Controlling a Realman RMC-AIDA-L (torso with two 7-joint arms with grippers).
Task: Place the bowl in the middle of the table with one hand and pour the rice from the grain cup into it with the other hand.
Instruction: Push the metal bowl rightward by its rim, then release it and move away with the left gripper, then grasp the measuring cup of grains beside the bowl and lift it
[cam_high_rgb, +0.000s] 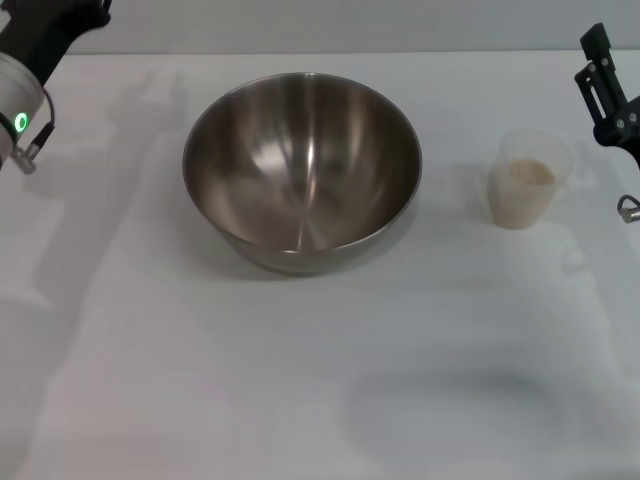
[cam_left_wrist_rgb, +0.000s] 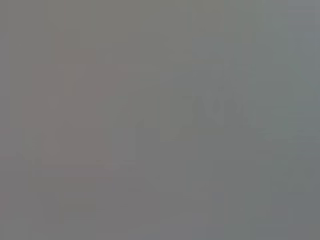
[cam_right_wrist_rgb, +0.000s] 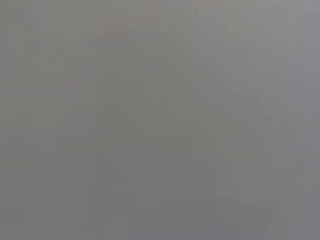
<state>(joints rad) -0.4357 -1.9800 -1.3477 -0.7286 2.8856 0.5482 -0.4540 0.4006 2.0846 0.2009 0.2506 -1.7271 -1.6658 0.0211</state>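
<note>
In the head view the steel bowl (cam_high_rgb: 301, 170) stands upright and empty on the white table (cam_high_rgb: 300, 380), near its middle and slightly towards the far side. To its right stands the clear grain cup (cam_high_rgb: 527, 180), upright, with pale rice (cam_high_rgb: 531, 173) inside. My right gripper (cam_high_rgb: 606, 92) hangs at the right edge, just beyond and to the right of the cup, apart from it. High at the far left corner is my left gripper (cam_high_rgb: 48, 22), well away from the bowl, with a green light on its wrist. Both wrist views show only a flat grey.
Soft shadows of the arms lie on the tabletop left of the bowl and near the front. The table's far edge runs just behind the bowl.
</note>
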